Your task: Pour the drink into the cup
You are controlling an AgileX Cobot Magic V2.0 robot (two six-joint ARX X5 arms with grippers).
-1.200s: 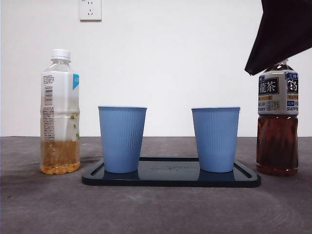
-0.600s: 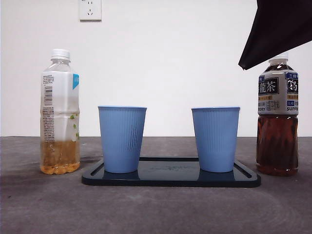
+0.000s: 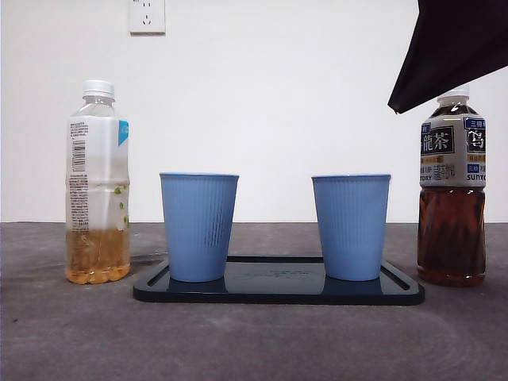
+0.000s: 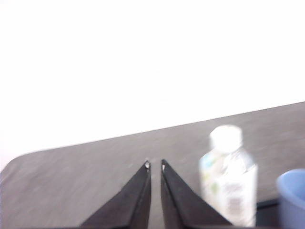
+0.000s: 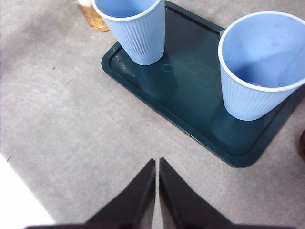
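Note:
Two empty blue cups, one on the left (image 3: 198, 226) (image 5: 131, 28) and one on the right (image 3: 351, 226) (image 5: 259, 67), stand on a dark tray (image 3: 278, 290) (image 5: 190, 100). Left of the tray is a capped clear bottle (image 3: 98, 182) (image 4: 228, 186) with a little yellow drink. A capped dark tea bottle (image 3: 452, 190) is on the tray's right. My right gripper (image 5: 157, 160) is shut and empty, high over the table in front of the tray; its dark arm (image 3: 452, 48) hangs just above the tea bottle. My left gripper (image 4: 154, 164) is shut and empty, beside the clear bottle.
A grey table top (image 3: 254, 341) carries everything, with a white wall behind it and a socket (image 3: 147, 14) high up. In the left wrist view, one blue cup's rim (image 4: 291, 195) shows past the clear bottle.
The dark arm at the upper right has lifted and shifted slightly left, baring the tea bottle's white cap. Bottles, cups and tray have not moved.

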